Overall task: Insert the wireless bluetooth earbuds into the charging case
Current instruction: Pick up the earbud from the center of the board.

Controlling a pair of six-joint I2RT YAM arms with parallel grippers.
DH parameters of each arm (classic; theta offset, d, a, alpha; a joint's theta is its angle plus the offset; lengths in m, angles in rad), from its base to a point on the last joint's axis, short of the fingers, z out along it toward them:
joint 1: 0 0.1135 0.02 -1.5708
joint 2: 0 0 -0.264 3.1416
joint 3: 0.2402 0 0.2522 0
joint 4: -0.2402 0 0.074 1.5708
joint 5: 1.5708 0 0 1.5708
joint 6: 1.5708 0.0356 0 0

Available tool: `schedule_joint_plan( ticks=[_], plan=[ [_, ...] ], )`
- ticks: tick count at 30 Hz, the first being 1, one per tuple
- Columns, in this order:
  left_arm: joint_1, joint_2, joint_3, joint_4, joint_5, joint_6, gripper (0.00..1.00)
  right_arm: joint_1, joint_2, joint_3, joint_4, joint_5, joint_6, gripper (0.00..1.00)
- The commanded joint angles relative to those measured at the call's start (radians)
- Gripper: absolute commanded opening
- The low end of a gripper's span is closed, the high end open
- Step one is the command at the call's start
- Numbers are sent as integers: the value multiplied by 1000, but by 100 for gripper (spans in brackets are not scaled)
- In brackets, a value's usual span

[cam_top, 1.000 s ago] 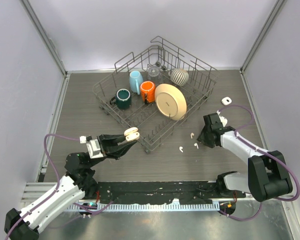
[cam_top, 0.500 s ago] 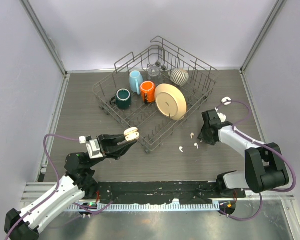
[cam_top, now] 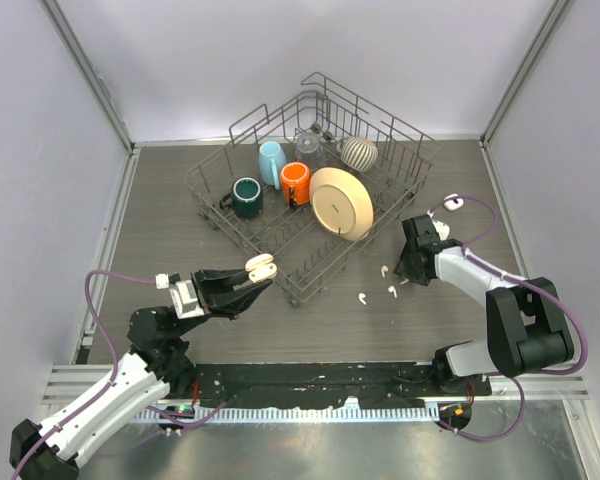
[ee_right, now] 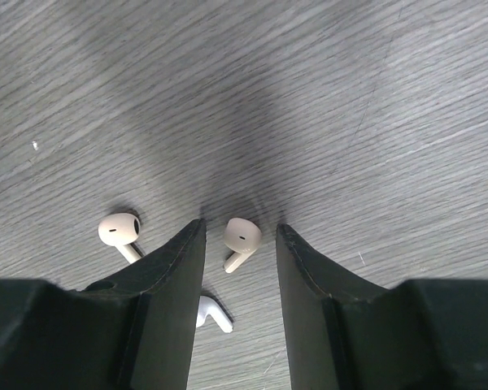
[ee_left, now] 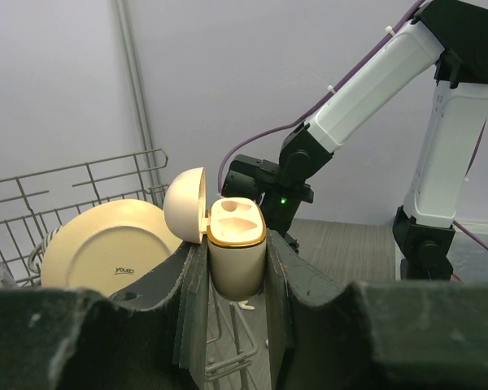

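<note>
Behind right gripper (ee_right: 239, 229), jaws parted, an earbud (ee_right: 215, 314) half hides; left gripper (ee_left: 234, 244) clamps case (ee_left: 236, 272).

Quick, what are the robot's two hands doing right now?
Left gripper: shut on the open charging case.
Right gripper: open, its fingers either side of one earbud on the table, not squeezing it.

white earbuds (ee_right: 242, 236), cream case (ee_left: 236, 264), orange mug (cam_top: 296, 183), grey woodgrain table (cam_top: 170, 225)
</note>
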State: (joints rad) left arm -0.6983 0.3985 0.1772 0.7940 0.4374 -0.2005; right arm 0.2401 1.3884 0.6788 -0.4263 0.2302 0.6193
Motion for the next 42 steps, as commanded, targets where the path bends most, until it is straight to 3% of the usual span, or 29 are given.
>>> schedule_joint_plan(
  ticks=[1, 20, 26, 32, 42],
  plan=[
    [-3, -7, 1, 28, -17, 12, 0, 4, 23, 33, 18, 34, 25, 44],
    [-3, 3, 5, 30, -12, 15, 0, 2, 6, 4, 6, 26, 20, 30],
    [-3, 0, 5, 30, -12, 13, 0, 4, -5, 2, 6, 21, 10, 19],
    [-3, -1, 7, 30, -9, 12, 0, 4, -51, -2, 3, 14, -16, 9],
    [-3, 3, 13, 33, -11, 6, 0, 5, -164, 25, -38, 0, -79, 2]
  ],
)
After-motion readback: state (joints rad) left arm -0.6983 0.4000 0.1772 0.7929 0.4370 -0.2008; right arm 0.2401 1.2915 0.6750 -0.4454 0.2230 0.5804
